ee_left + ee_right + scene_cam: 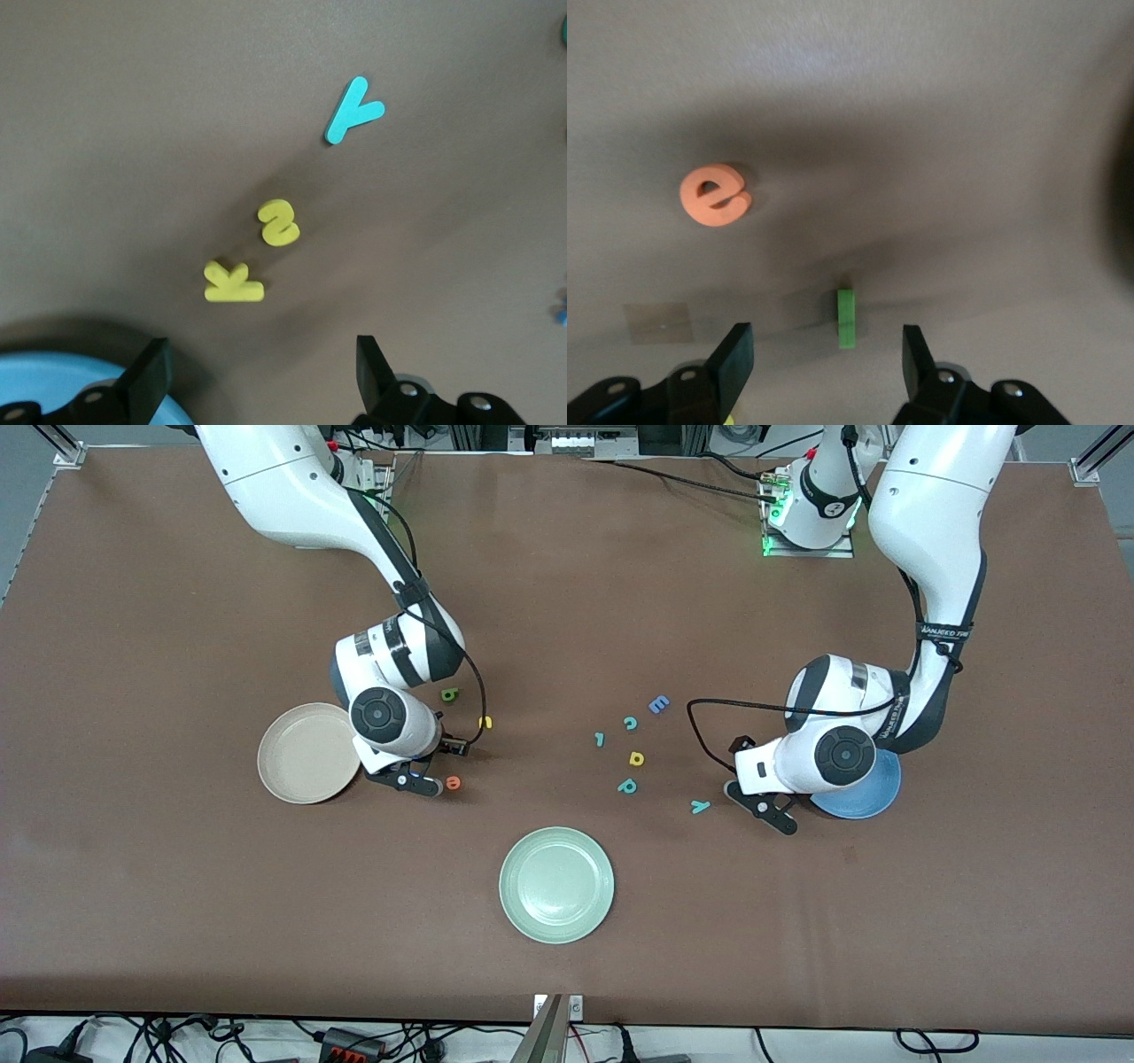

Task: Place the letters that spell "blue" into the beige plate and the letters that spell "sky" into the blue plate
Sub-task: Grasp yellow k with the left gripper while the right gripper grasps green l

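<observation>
Letters all still lying on the bench, I'm seeing beige plate (306, 755) and blue plate (873, 795) empty. Right claw (824, 354) hanging jaws apart over green "l" (846, 316), beside orange "e" (714, 196); left claw (261, 372) hanging jaws apart by yellow "k" (232, 282), "s" (279, 222), teal "y" (353, 111). Nothing held.

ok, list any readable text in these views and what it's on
"e": orange foam letter
"k": yellow angular foam letter
"s": yellow curly foam letter
"y": teal forked foam letter
"b": green foam letter
"E": blue foam letter
"c": teal curved foam letter
"p": teal foam letter with a stem
"a": amber foam letter
White print on the left arm's black band: too blurred to read.
</observation>
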{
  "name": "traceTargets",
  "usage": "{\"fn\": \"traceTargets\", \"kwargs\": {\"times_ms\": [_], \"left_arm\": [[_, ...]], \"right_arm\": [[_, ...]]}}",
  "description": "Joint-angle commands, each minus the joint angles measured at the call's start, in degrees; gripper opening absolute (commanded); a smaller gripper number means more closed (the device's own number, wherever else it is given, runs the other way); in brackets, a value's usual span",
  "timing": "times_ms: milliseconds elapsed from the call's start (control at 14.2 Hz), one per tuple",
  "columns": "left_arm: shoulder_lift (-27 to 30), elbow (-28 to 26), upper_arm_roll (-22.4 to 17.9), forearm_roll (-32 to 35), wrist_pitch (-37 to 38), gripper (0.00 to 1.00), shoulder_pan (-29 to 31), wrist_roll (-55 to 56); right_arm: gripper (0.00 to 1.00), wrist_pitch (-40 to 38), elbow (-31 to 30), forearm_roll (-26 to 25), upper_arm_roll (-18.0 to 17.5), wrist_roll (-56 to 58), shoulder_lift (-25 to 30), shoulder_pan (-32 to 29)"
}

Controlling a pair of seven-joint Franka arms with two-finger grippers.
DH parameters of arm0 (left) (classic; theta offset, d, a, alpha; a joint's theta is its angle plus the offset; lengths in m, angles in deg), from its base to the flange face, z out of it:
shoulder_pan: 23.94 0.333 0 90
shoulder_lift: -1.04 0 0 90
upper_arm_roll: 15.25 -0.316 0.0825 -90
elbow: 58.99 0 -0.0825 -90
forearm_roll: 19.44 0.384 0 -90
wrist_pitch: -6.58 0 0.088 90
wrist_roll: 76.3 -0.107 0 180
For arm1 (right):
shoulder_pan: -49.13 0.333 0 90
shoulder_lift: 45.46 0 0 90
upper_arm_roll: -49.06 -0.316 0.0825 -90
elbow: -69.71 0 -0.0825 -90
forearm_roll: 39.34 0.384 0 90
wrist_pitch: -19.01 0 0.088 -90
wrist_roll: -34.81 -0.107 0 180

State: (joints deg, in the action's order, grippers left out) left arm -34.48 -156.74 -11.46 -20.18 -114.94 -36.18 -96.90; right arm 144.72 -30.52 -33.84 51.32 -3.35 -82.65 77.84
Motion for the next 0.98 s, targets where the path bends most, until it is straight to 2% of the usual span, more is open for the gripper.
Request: {"fn": "traceTargets", "kwargs": {"times_ms": [0,140,211,351,491,632,913], "left_arm": [[0.1,-0.86,-0.18,1.0,-2.05,0.86,0.03,-3.4],[-0.95,-0.86,-0.18,1.09,-5.02,0.86,0.2,-5.84],[-1.39,-0.86,-0.18,1.09,-5.47,0.86,0.46,-7.17],[-2.1,-0.86,-0.18,1.09,-5.74,0.86,0.64,-7.53],[-3.24,-0.86,-0.18,1.09,-7.49,0.86,0.29,-7.53],[-3.42,-0.95,-0.18,1.09,-7.85,0.8,0.2,-7.71],[-3.51,-2.53,-0.19,1.09,-8.11,0.63,2.21,-14.19]], "right_arm": [[0.75,4.87,-4.52,1.0,0.38,-0.78,1.32,0.21],[0.69,7.87,-7.17,1.0,0.38,-0.87,2.29,0.29],[0.69,7.8,-7.44,1.0,0.38,-1.21,2.82,0.21],[0.6,7.97,-7.79,1.0,0.38,-1.74,3.0,0.38],[0.56,7.97,-7.79,1.0,0.38,-1.92,3.0,0.38],[0.42,7.97,-7.79,1.0,0.38,-2.01,3.0,0.38],[0.24,7.71,-7.88,0.92,0.38,-1.83,3.0,0.38]]}}
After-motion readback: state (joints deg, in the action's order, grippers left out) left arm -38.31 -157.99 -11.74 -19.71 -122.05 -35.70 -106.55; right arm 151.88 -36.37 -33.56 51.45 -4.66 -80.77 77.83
